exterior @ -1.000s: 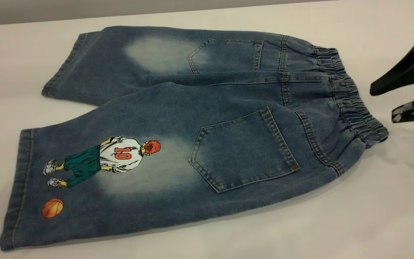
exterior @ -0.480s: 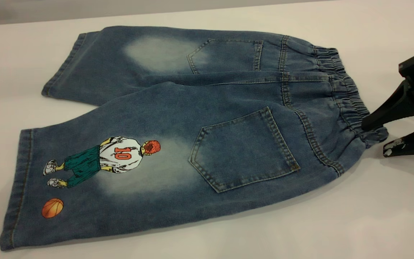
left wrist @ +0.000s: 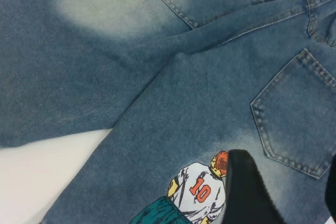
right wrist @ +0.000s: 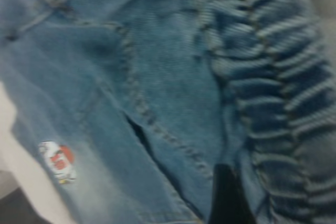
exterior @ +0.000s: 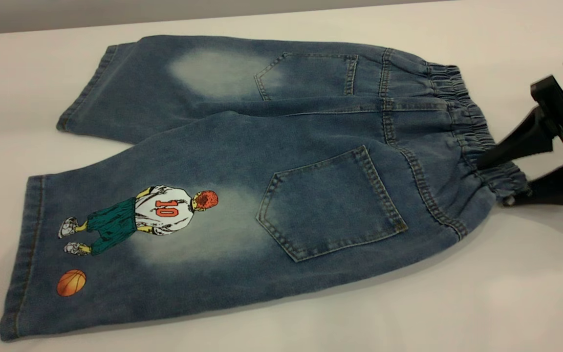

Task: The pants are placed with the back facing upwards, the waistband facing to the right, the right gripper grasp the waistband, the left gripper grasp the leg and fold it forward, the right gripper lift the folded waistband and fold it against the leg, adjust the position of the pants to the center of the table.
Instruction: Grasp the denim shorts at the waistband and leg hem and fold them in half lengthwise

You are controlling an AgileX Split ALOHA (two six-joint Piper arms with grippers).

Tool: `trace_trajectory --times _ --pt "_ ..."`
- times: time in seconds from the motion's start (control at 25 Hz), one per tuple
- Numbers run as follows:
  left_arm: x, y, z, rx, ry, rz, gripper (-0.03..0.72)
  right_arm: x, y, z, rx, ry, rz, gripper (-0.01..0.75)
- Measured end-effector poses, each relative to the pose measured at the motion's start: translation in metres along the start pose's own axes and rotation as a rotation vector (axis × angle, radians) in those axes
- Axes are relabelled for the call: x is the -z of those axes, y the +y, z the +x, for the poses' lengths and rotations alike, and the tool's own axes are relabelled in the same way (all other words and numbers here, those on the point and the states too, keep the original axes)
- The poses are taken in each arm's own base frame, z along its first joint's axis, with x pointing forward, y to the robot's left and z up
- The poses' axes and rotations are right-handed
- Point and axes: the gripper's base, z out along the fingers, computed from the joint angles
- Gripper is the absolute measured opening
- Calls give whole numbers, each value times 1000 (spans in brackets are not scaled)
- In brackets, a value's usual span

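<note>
The white table fills the exterior frame. The pants, faded blue denim with two patch pockets, spread flat across its middle. The printed leg reaches lower left. The ruched waistband lies at right, and there the right gripper straddles its lower corner, fingers apart. The left gripper hovers above the print, fingers apart.

Right tool now astride waistband

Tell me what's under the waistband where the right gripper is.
One black finger of the right gripper slides beneath the waistband, the other lies over it. The lower fingertip and the table there are hidden.
</note>
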Motion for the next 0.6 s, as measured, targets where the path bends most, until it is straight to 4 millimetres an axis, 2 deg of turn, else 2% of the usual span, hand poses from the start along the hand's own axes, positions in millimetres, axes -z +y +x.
trace_trajectory --times 0.32,0.6 --pt "0 0 1 -1 6 4 344 -2 -3 -4 -14 -13 26 352" --pt "0 0 1 -6 11 3 344 -4 -4 -6 -9 -39 5 294"
